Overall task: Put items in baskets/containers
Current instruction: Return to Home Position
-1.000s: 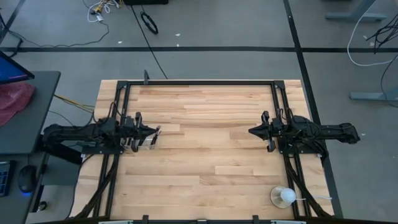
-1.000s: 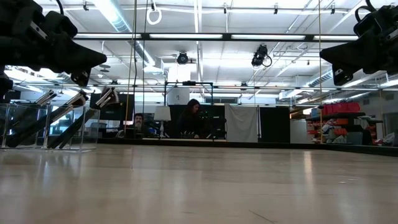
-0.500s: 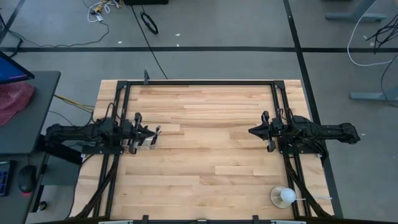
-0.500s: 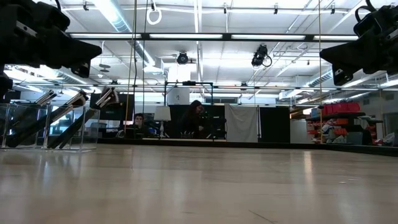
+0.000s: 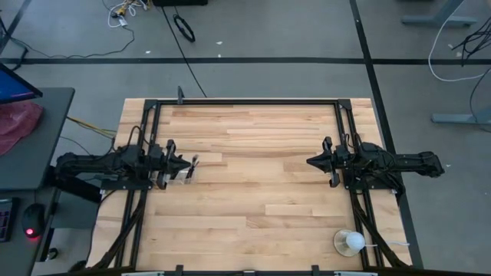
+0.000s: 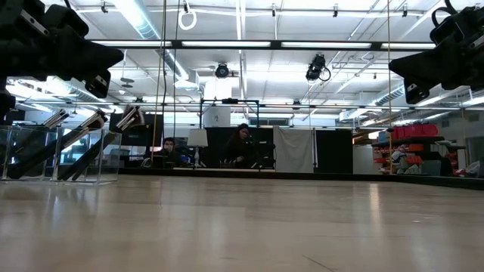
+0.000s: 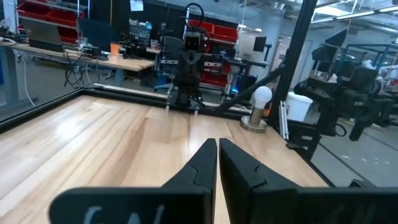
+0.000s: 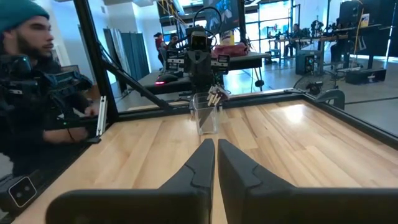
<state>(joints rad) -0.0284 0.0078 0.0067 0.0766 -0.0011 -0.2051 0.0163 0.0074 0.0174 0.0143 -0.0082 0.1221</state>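
The middle of the table (image 5: pixel 253 192) lies bare between my left gripper (image 5: pixel 186 162) and my right gripper (image 5: pixel 311 162), both raised off the wood with fingers together, so either could sweep across there unhindered. At the left side the clear cup (image 5: pixel 178 176) stands just beside my left fingertips, its brushes (image 5: pixel 193 162) leaning out towards the middle, and it blocks a low pass there. Otherwise only the white ball (image 5: pixel 353 242), by the right rail in the corner at the high view's bottom, and the black frame (image 5: pixel 245 101) along the far and side edges stand in the way.
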